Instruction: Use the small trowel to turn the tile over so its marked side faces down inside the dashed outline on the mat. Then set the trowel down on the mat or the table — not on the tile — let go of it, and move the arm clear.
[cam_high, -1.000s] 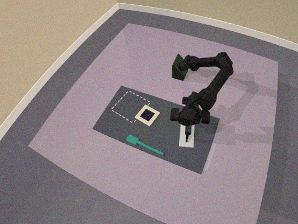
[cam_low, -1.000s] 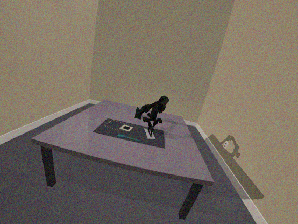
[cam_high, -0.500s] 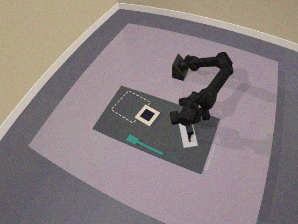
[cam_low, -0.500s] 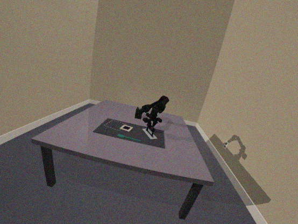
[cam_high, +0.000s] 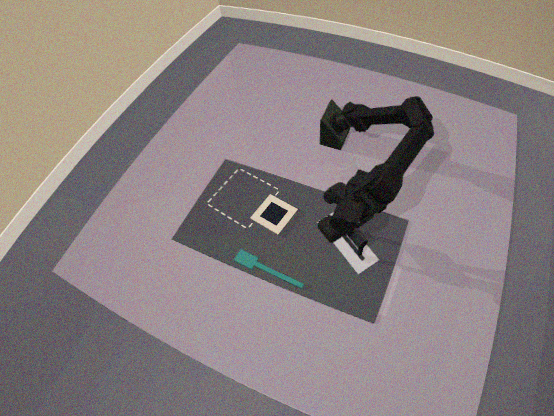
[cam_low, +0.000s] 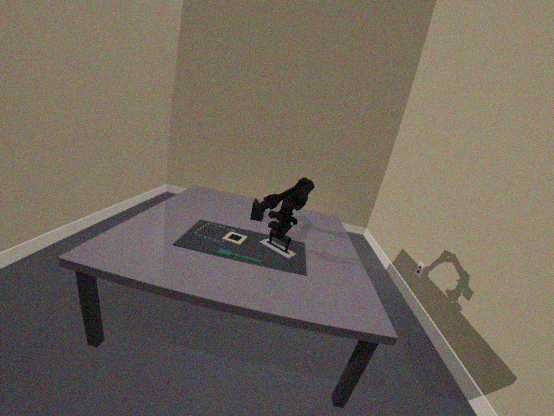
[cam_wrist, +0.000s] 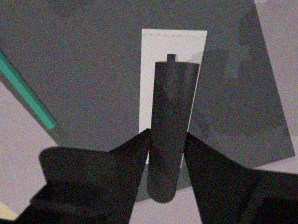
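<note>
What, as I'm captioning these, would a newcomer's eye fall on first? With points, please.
Probably the black arm (cam_high: 412, 142) (cam_low: 299, 195), its gripper (cam_high: 348, 239) (cam_low: 280, 240) (cam_wrist: 166, 134) shut on the white-bladed trowel (cam_high: 358, 266) (cam_low: 289, 254) (cam_wrist: 151, 47), toward the mat's (cam_high: 320, 260) (cam_low: 200, 240) (cam_wrist: 90, 65) right in the top view. Next, the cream-bordered dark square tile (cam_high: 274, 213) (cam_low: 235, 237) near mid-mat, and the teal tool (cam_high: 277, 274) (cam_low: 244, 257) (cam_wrist: 29, 94) below it.

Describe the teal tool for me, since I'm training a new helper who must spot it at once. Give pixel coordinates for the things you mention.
On the table (cam_high: 190, 320) (cam_low: 150, 270) lies a dark mat (cam_high: 320, 280) (cam_low: 290, 265). Near its long edge, below the square tile (cam_high: 258, 212) (cam_low: 228, 240) in the top view, lies a slim handle with a small flat rectangular head (cam_high: 245, 258) (cam_low: 224, 252). Unlike the pale tile, it is teal.
</note>
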